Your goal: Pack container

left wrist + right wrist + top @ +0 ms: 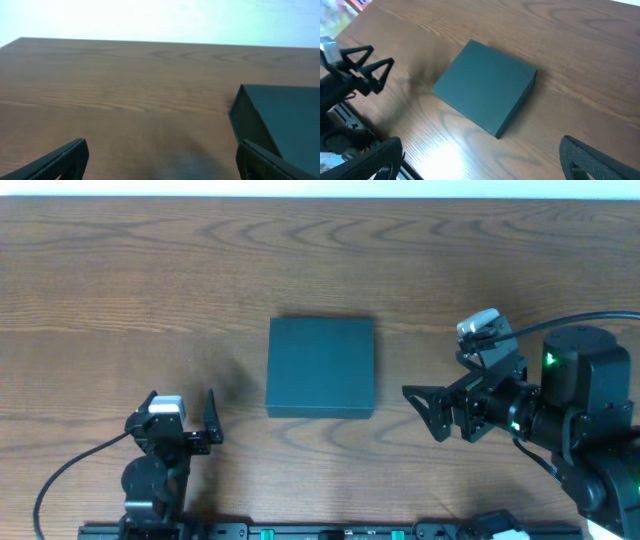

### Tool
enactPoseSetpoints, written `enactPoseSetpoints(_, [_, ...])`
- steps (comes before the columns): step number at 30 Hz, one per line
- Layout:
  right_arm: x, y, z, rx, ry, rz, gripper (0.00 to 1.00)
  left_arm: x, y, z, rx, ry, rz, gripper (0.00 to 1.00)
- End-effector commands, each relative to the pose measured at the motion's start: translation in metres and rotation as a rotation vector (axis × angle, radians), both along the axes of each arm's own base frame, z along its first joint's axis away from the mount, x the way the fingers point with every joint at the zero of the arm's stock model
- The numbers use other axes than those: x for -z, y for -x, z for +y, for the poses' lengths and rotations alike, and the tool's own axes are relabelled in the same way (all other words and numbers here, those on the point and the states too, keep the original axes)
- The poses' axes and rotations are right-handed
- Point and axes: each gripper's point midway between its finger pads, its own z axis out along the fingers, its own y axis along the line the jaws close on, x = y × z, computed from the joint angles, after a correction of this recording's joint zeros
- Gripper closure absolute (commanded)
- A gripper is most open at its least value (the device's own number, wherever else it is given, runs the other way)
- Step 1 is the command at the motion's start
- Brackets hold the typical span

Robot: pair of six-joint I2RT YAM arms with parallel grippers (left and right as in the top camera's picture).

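Wooden tabletop point(120, 300) with a dark teal matte rectangular cardboard container point(320, 367), closed, at centre.
Container, near-square, lies left of the nearer right gripper point(428, 412) and far-right of the left gripper point(182, 418); both spread wide, empty.

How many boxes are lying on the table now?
1. The dark teal box lies closed near the middle of the table. No second box shows in any view.
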Motion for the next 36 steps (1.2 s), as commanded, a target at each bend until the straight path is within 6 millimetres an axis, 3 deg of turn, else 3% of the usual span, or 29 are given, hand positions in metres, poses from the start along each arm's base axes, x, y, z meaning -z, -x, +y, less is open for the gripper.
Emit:
enactPoseSetpoints(1, [-0.001,0.002,0.001,-0.001,-0.002,-0.001,0.01,0.004,-0.001,-0.003,0.023,0.001,-0.004,0.05])
enactPoseSetpoints(4, [-0.001,0.002,0.001,-0.001,-0.002,-0.001,0.01,0.011,-0.002,-0.004,0.027,0.001,0.010,0.04])
enactPoseSetpoints(33, [-0.001,0.007,0.007,-0.034,0.002,-0.004,0.01,0.011,-0.002,-0.005,0.033,0.002,0.009,0.05])
enactPoseSetpoints(36, [0.003,-0.005,-0.017,0.024,0.145,-0.084,0.01,0.011,-0.002,-0.005,0.033,0.002,0.009,0.05])
